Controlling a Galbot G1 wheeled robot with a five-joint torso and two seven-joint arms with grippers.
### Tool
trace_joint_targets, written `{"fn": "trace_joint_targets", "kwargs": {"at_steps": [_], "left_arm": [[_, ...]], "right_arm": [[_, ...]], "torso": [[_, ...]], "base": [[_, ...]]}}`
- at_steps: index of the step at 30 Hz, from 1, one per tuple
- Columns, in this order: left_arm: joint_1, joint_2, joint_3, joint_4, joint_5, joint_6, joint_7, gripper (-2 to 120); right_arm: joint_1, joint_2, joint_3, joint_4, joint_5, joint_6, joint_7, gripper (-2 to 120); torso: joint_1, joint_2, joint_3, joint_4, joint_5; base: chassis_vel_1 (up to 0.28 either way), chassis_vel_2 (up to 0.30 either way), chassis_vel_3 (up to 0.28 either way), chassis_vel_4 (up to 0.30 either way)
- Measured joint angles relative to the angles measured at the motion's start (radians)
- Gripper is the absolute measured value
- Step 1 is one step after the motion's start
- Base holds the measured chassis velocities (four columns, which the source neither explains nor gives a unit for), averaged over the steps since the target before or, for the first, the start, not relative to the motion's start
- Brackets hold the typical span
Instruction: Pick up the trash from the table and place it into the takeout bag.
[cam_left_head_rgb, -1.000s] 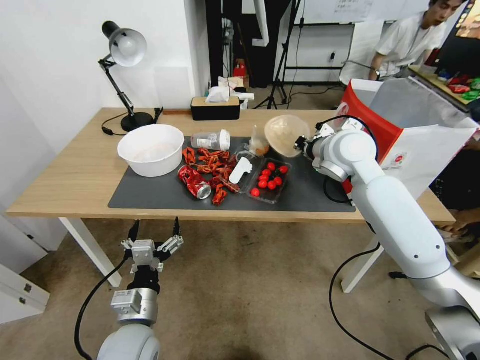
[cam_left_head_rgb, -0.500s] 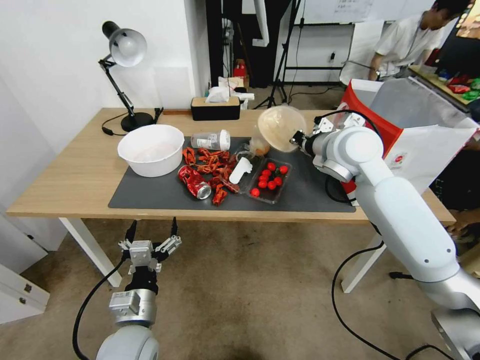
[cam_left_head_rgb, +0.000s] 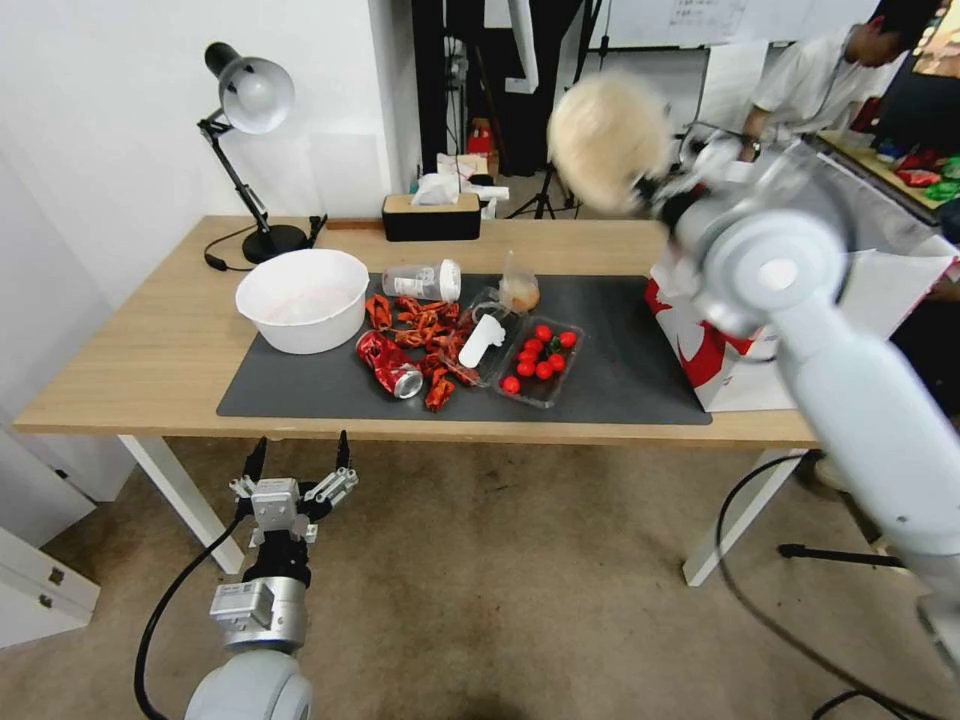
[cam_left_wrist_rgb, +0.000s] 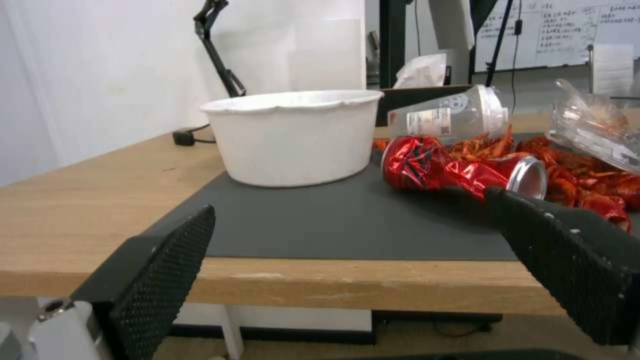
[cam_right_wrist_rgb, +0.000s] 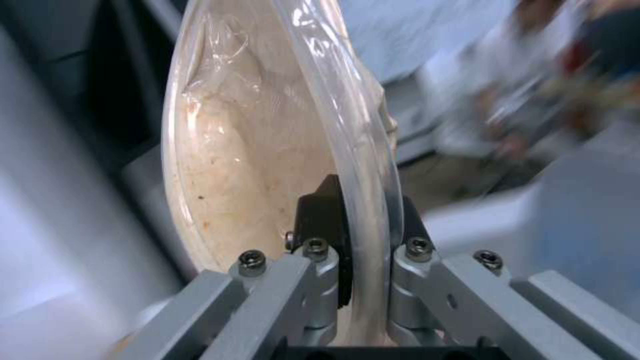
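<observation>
My right gripper (cam_left_head_rgb: 652, 187) is shut on the rim of the beige lidded bowl (cam_left_head_rgb: 607, 138), held high on edge above the table's (cam_left_head_rgb: 150, 360) back right. In the right wrist view the fingers (cam_right_wrist_rgb: 325, 210) pinch the bowl's (cam_right_wrist_rgb: 247, 140) rim. The takeout bag (cam_left_head_rgb: 700, 345) stands at the table's right end, partly behind that arm. On the dark mat lie a crushed red can (cam_left_head_rgb: 390, 365), a clear white-lidded cup (cam_left_head_rgb: 422, 281) on its side and a small clear food bag (cam_left_head_rgb: 518, 290). My left gripper (cam_left_head_rgb: 295, 465) hangs open just in front of the table's front edge, facing the can (cam_left_wrist_rgb: 460, 170).
A white bowl (cam_left_head_rgb: 302, 298), red shell scraps (cam_left_head_rgb: 420, 325) and a clear tray of tomatoes (cam_left_head_rgb: 540, 360) share the mat. A desk lamp (cam_left_head_rgb: 250, 95) and a tissue box (cam_left_head_rgb: 430, 215) stand along the back edge. A person sits behind the bag.
The right arm has swung the beige bowl up from just above the mat to well above the table, nearer the bag. The left arm has barely moved.
</observation>
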Motion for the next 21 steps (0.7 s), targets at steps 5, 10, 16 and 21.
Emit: {"fn": "trace_joint_targets", "kwargs": {"at_steps": [5,10,16,21], "left_arm": [[0.004,-0.004,0.003,-0.006,0.003,-0.003,0.000,100],[0.005,-0.005,0.015,-0.014,0.007,-0.008,0.003,100],[0.005,0.001,0.019,-0.015,0.009,-0.020,0.008,100],[0.000,0.017,0.009,-0.023,-0.001,-0.019,0.008,100]], "right_arm": [[-0.025,-0.087,0.043,0.001,-0.067,-0.058,0.049,2],[-0.089,-0.140,0.086,0.005,-0.022,-0.064,0.080,2],[-0.125,-0.155,0.099,0.005,-0.013,-0.072,0.076,11],[-0.148,-0.143,0.101,0.002,-0.023,-0.075,0.077,31]], "torso": [[0.000,0.000,0.000,-0.0003,0.0000],[0.000,0.000,0.000,-0.0002,0.0001],[0.000,0.000,0.000,0.0000,-0.0004],[0.000,0.000,0.000,0.0002,-0.0003]], "base": [[0.000,0.000,0.000,0.000],[0.000,0.000,0.000,0.000],[0.000,0.000,0.000,0.000],[0.000,0.000,0.000,0.000]]}}
